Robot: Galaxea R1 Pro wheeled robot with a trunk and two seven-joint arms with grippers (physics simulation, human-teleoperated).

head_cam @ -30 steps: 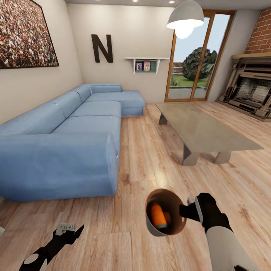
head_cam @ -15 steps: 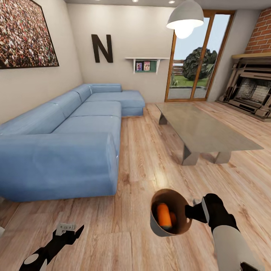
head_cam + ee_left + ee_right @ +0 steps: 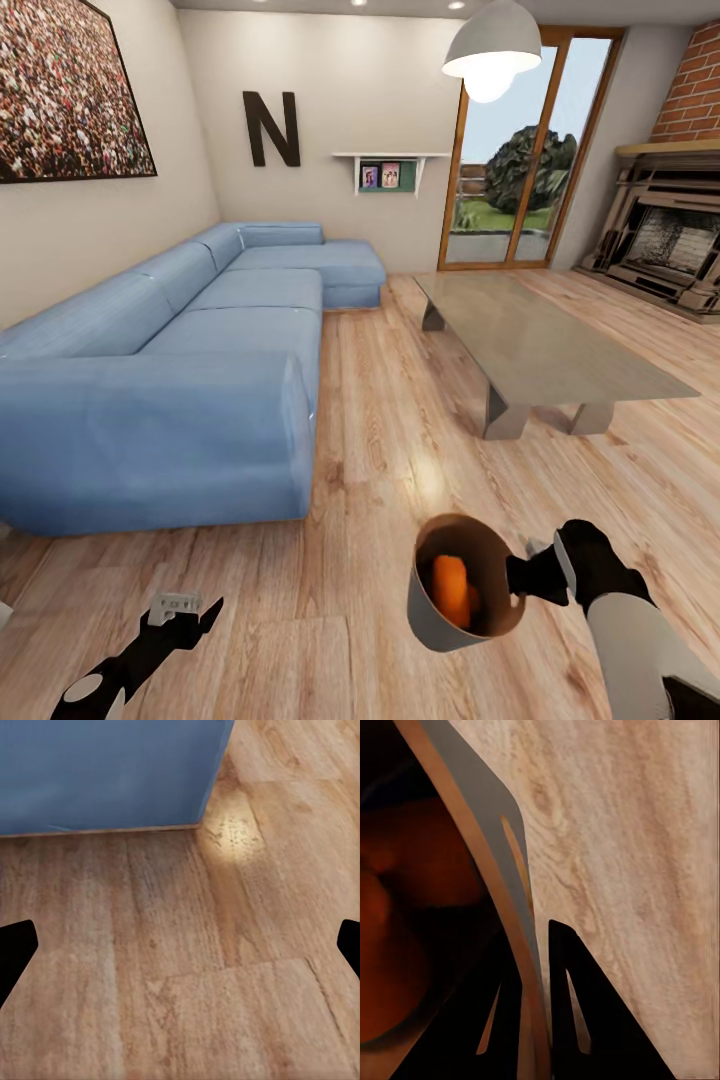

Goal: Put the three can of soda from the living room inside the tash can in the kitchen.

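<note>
Blue sofa (image 3: 160, 380), glass table (image 3: 540, 345), wood floor (image 3: 380, 440)

A light wood floor (image 3: 380, 400) carries the blue sofa (image 3: 190, 380) and glass low table (image 3: 545, 350).

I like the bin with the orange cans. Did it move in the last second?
Yes. The bin, pinched at its rim by the right gripper, has slid right and nearer the robot; the glass table stays put.

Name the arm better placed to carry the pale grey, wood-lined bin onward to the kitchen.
The right arm. Its right gripper is already clamped on the rim of the pale grey, wood-lined bin, which holds two orange soda cans. The left gripper hangs open and empty over the wood floor.
</note>
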